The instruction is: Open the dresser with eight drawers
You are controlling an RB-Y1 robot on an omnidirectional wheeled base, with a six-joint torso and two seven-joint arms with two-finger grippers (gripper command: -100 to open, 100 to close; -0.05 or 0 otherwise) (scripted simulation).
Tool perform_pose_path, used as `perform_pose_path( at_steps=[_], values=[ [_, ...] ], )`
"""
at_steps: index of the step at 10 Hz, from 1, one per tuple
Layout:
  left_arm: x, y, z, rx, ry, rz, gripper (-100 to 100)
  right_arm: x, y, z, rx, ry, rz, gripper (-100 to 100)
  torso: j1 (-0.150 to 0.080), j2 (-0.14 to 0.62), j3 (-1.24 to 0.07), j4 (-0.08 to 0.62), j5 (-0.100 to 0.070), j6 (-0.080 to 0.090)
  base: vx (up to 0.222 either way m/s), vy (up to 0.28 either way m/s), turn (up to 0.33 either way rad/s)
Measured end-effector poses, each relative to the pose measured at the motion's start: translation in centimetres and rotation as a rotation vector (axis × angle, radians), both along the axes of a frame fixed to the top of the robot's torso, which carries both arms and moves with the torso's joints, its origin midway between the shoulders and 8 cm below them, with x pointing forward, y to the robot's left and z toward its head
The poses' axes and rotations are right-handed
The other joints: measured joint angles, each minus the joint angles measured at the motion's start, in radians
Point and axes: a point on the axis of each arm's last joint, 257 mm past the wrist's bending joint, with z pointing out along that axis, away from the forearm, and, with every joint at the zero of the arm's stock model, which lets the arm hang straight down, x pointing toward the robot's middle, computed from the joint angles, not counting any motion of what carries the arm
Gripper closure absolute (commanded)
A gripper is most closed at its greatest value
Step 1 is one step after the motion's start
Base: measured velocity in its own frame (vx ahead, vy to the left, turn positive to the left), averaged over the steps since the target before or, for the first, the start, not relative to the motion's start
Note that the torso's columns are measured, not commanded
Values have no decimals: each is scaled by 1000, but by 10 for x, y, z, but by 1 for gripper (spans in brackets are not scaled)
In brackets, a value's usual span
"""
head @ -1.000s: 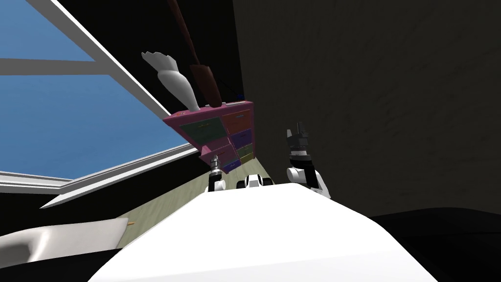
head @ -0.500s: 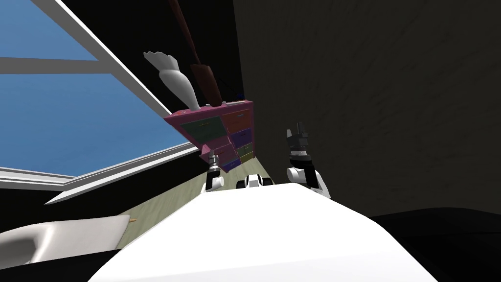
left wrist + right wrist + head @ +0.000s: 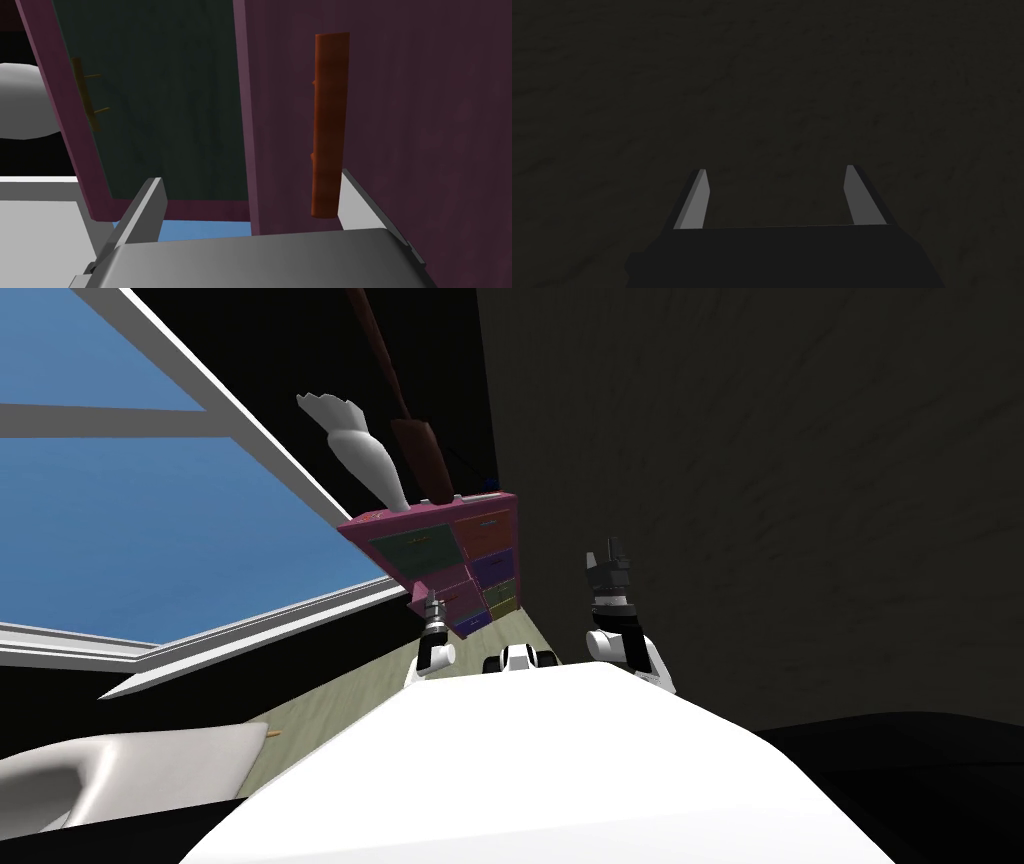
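Dresser (image 3: 450, 553): its orange handle (image 3: 327, 125) sits inside the wide-open left hand (image 3: 250, 176), not gripped. Right hand (image 3: 776, 169), raised, is open as well.

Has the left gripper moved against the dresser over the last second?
Yes. In the head view the left gripper has edged up and slightly left against the dresser, reaching farther over its lower front.

Home room; dresser (image 3: 447, 550); window (image 3: 150, 518)
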Motion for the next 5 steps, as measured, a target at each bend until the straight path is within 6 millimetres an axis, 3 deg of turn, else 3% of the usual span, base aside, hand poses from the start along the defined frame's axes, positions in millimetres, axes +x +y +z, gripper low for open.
perform_pose_path(
  at_steps=[5],
  values=[
    [0,0,-2,-2,5,1,0,0,0,0,0,0,0,0,1,-1,0,-2,1,0,0,0,0]
  ],
)
